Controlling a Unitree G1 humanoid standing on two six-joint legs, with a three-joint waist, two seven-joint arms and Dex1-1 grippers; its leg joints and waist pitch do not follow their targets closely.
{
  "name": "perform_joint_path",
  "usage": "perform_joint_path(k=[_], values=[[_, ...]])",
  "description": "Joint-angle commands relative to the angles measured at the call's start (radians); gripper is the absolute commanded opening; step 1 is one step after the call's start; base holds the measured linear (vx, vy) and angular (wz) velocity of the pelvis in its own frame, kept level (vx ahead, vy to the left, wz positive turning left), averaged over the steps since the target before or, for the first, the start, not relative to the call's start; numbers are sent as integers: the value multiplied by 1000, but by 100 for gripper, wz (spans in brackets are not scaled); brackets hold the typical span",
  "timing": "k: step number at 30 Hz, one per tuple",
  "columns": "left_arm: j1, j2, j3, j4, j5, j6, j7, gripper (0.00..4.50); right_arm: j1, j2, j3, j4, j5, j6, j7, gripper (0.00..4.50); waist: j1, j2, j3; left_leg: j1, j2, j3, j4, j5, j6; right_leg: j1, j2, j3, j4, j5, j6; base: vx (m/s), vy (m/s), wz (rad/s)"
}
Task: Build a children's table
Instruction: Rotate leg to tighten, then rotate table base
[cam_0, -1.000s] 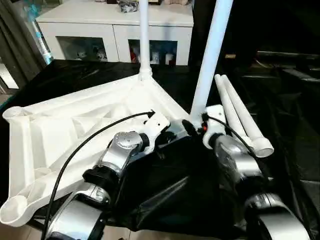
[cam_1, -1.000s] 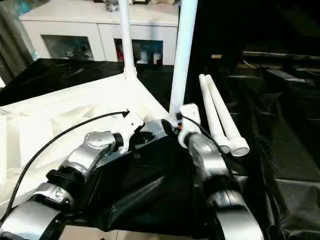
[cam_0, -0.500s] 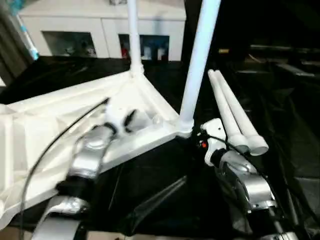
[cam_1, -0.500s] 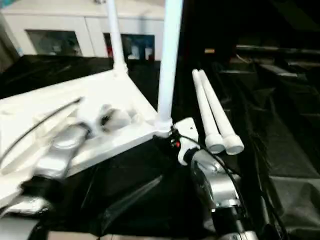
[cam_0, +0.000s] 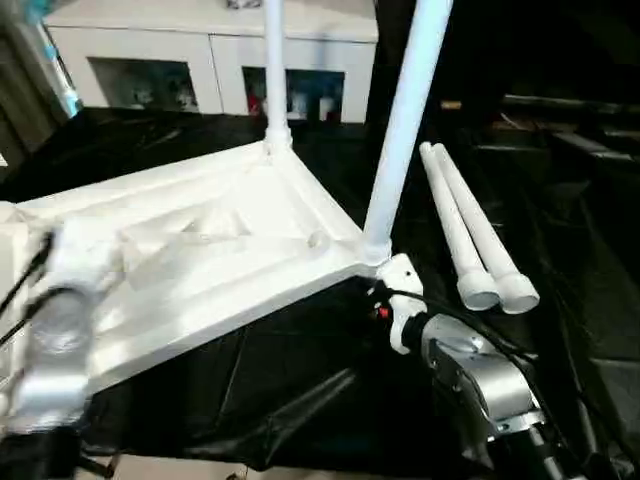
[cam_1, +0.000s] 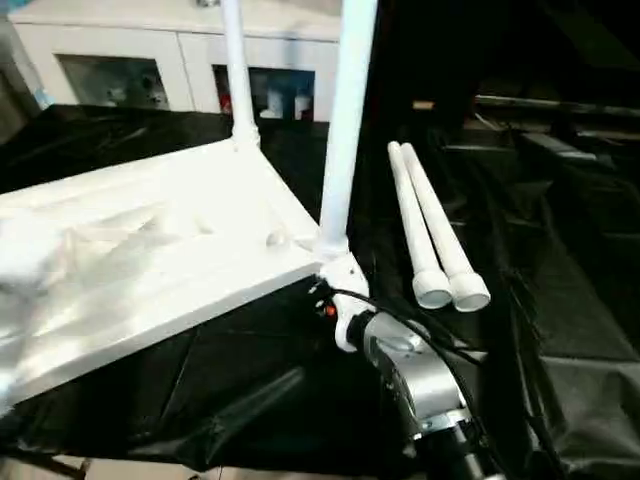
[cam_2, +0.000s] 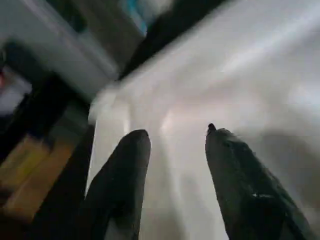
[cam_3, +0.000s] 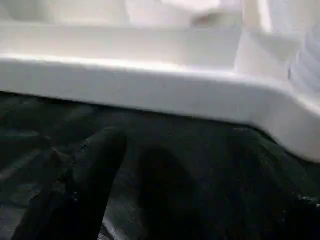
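The children's table lies upside down: its white top (cam_0: 200, 270) rests on black cloth. One white leg (cam_0: 400, 130) stands upright in the near right corner socket and another leg (cam_0: 273, 80) in the far corner. Two loose legs (cam_0: 465, 230) lie side by side to the right. My left arm (cam_0: 60, 330) is blurred at the top's left side; its gripper (cam_2: 175, 135) hovers open over the white underside, holding nothing. My right gripper (cam_3: 190, 165) is open just above the cloth, facing the top's rim (cam_3: 150, 95) beside the near upright leg, with nothing between its fingers (cam_3: 95, 170).
A white cabinet (cam_0: 210, 60) with glass-fronted compartments stands behind the table. Black cloth (cam_0: 300, 380) covers the work surface and lies wrinkled near the front edge. Dark furniture fills the right background.
My left arm has swung from the near right corner to the top's left side, and its gripper has opened. The right arm stays by that corner. The camera shifted.
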Motion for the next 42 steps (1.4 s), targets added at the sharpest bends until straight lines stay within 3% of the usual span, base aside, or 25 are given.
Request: perform_joint_path(k=[1, 2, 5, 8, 10, 12, 16, 18, 24, 26, 27, 28, 31, 32, 35, 36, 37, 38, 41, 42], values=[[-2, 9, 0, -14, -8, 28, -17, 168, -9, 2, -3, 16, -10, 16, -20, 325, 1, 17, -50, 14, 20, -7, -70, -307, 2, 31, -48, 45, -77, -260, -159, 0, 0, 0], [10, 21, -2, -7, -14, 57, -43, 139, -23, 13, -12, 44, -11, 24, -41, 295, 4, 17, -48, 16, 20, -8, -72, -330, -3, 30, -48, 45, -80, -285, -149, 0, 0, 0], [17, 38, -26, 10, -36, 81, -119, 132, -46, 25, -20, 88, -18, 18, -66, 281, 6, 19, -46, 17, 18, -12, -75, -361, -18, 28, -51, 46, -83, -321, -138, 0, 0, 0], [12, 69, -72, 25, -74, 99, -242, 123, -90, 45, -26, 152, -25, 10, -90, 254, 7, 21, -48, 17, 18, -13, -76, -356, -27, 30, -51, 47, -77, -280, -149, 0, 0, 0], [12, 69, -73, 25, -74, 99, -244, 103, -91, 46, -26, 153, -25, 10, -90, 236, 6, 21, -49, 19, 18, -12, -76, -357, -28, 28, -52, 48, -76, -274, -154, 0, 0, 0], [6, 96, -111, 9, -98, 139, -339, 95, -127, 56, -29, 216, -28, -9, -102, 226, 7, 23, -52, 18, 18, -11, -75, -334, -30, 34, -52, 48, -70, -227, -169, 0, 0, 0], [19, 146, -183, -35, -132, 231, -498, 66, -183, 60, -27, 318, -39, -42, -108, 194, 7, 23, -52, 18, 19, -9, -75, -324, -33, 34, -56, 48, -66, -220, -191, 0, 0, 0], [34, 176, -228, -73, -154, 265, -588, 46, -222, 60, -24, 388, -48, -69, -110, 168, 5, 26, -51, 17, 17, -11, -76, -338, -34, 38, -56, 47, -66, -242, -193, 0, 0, 0], [42, 210, -303, -154, -225, 302, -735, 1, -282, 65, -34, 474, -61, -105, -113, 117, 5, 21, -46, 31, 19, -10, -77, -414, -41, 29, -59, 49, -81, -366, -173, 0, 0, 0], [38, 219, -337, -193, -264, 296, -811, 0, -305, 65, -38, 505, -64, -124, -115, 103, 7, 23, -47, 29, 19, -12, -78, -407, -43, 31, -60, 49, -78, -363, -175, 0, 0, 0], [29, 227, -376, -225, -302, 278, -898, 0, -326, 62, -40, 533, -68, -144, -115, 91, 8, 14, -50, 31, 20, -10, -78, -400, -43, 29, -59, 49, -79, -361, -177, 0, 0, 0], [29, 227, -376, -225, -302, 278, -898, 0, -326, 62, -40, 533, -68, -144, -115, 85, 10, 18, -50, 31, 20, -11, -77, -395, -44, 30, -60, 50, -76, -354, -179, 0, 0, 0], [2, 228, -423, -246, -317, 276, -968, 0, -345, 55, -40, 562, -74, -167, -111, 53, 10, 20, -53, 31, 19, -7, -77, -375, -49, 32, -56, 51, -70, -303, -188, 0, 0, 0], [-25, 220, -447, -234, -315, 268, -991, 0, -353, 50, -40, 576, -77, -177, -106, 45, 9, 16, -54, 26, 18, -7, -77, -356, -46, 38, -57, 50, -67, -284, -190, 0, 0, 0], [-87, 199, -503, -203, -329, 229, -1072, 0, -360, 38, -40, 588, -81, -188, -99, 29, 10, 16, -57, 29, 15, -3, -73, -326, -39, 38, -56, 51, -68, -276, -187, 0, 0, 0], [-142, 167, -531, -144, -312, 196, -1084, 0, -359, 31, -39, 588, -85, -192, -98, 18, 7, 15, -59, 20, 14, -4, -73, -292, -38, 47, -56, 50, -64, -241, -192, 0, 0, 0], [-155, 157, -537, -127, -305, 189, -1082, 0, -359, 30, -39, 588, -85, -192, -97, 10, 10, 15, -63, 28, 15, 0, -68, -277, -37, 43, -56, 52, -61, -206, -200, 0, 0, 0], [-185, 138, -546, -88, -292, 168, -1077, 0, -359, 28, -40, 591, -87, -195, -96, 3, 7, 22, -62, 23, 14, -1, -68, -265, -37, 47, -56, 51, -58, -190, -205, 0, 0, 0], [-225, 113, -557, -32, -276, 139, -1071, 0, -360, 25, -41, 593, -89, -199, -95, 1, 7, 15, -69, 19, 13, 0, -62, -219, -28, 56, -56, 49, -51, -123, -218, 0, 0, 0], [-265, 83, -560, 26, -267, 110, -1054, 0, -360, 22, -43, 597, -91, -204, -94, 1, 5, 23, -70, 16, 12, -1, -62, -204, -25, 59, -57, 48, -47, -101, -226, 0, 0, 0]])
